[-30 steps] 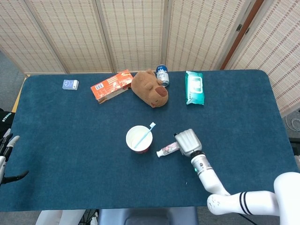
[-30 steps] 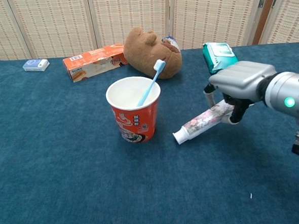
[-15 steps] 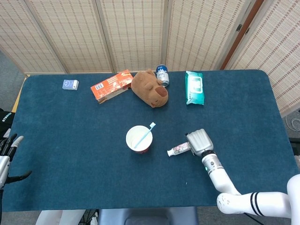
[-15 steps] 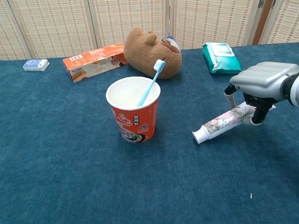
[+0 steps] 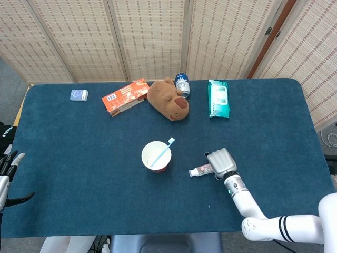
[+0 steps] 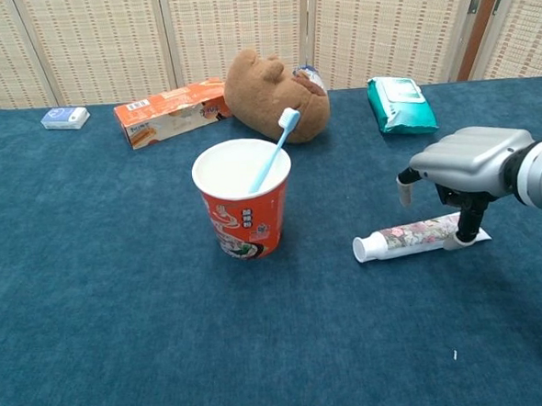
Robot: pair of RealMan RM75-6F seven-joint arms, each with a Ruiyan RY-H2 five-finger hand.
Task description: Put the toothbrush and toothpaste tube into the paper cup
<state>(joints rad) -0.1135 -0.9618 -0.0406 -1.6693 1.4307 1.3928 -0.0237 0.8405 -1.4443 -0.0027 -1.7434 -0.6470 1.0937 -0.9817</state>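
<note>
Half done, by the look of it. Toothbrush [image 6: 270,153] already standing in the paper cup [image 6: 245,211], blue head leaning out over the rim toward the back right. Toothpaste tube [image 6: 409,238] not yet in: lying flat on the blue table [image 6: 123,341], well apart from the cup on its right side, white cap end pointing toward the cup.

Right hand [image 6: 466,161] arched directly over the far end of the tube, palm down, fingers [image 6: 470,220] opened around the tube, only the thumb by its flat tail, the forefinger clear of it (no pinch: the tube rests on the cloth along its whole length). From the head view, same reading: right hand [image 5: 221,162] covering the tube's tail, cap end poking out to the left toward the cup.

Left hand [image 5: 6,171] idle at the table's left edge, fingers apart, nothing in it.

Still to do, in all likelihood: secure grasp, lift, carry over the rim, drop beside the brush.
</note>
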